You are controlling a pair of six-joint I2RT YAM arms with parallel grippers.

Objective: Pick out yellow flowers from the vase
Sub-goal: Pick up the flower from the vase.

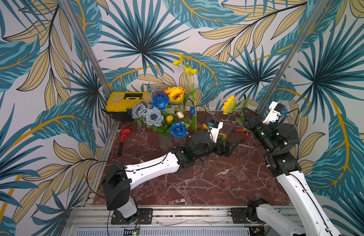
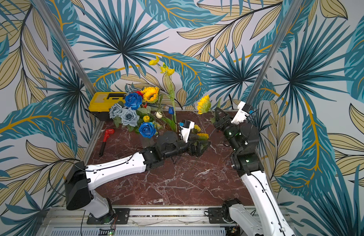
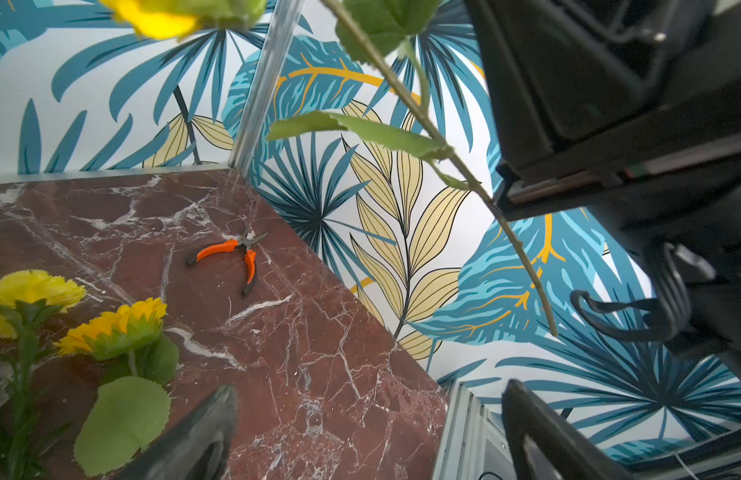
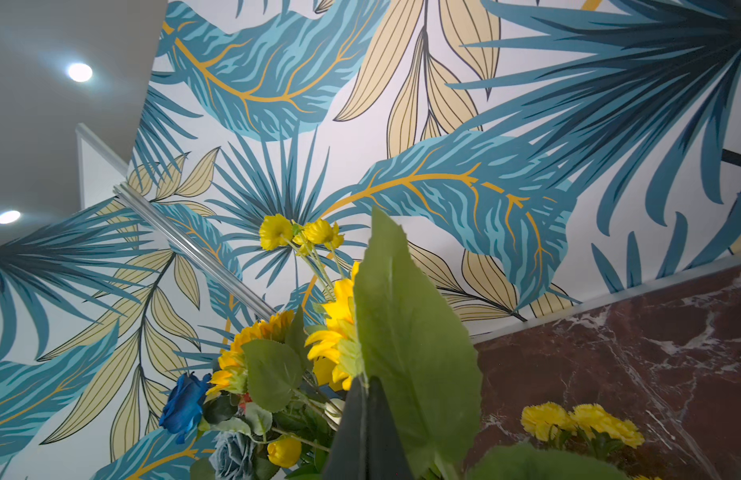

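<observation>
Right claw (image 1: pixel 244 114): gripping sunflower (image 1: pixel 229 104) stem
Left claw (image 1: pixel 231 148): spread, empty
On table (image 1: pixel 197 183): pompoms (image 3: pixel 28 291), small sunflower (image 3: pixel 115 328)
Vase (image 1: pixel 165 141): big sunflower (image 1: pixel 176 94), poppies (image 1: pixel 187 68) remain

A red wrench (image 1: pixel 123 141) and orange pliers (image 3: pixel 241 248) lie on the marble table (image 1: pixel 197 183).

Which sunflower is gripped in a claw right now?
The raised sunflower at back right, its stem pinched in the shut right claw. The bouquet sunflower and the lying sunflower on the table are ungripped.
</observation>
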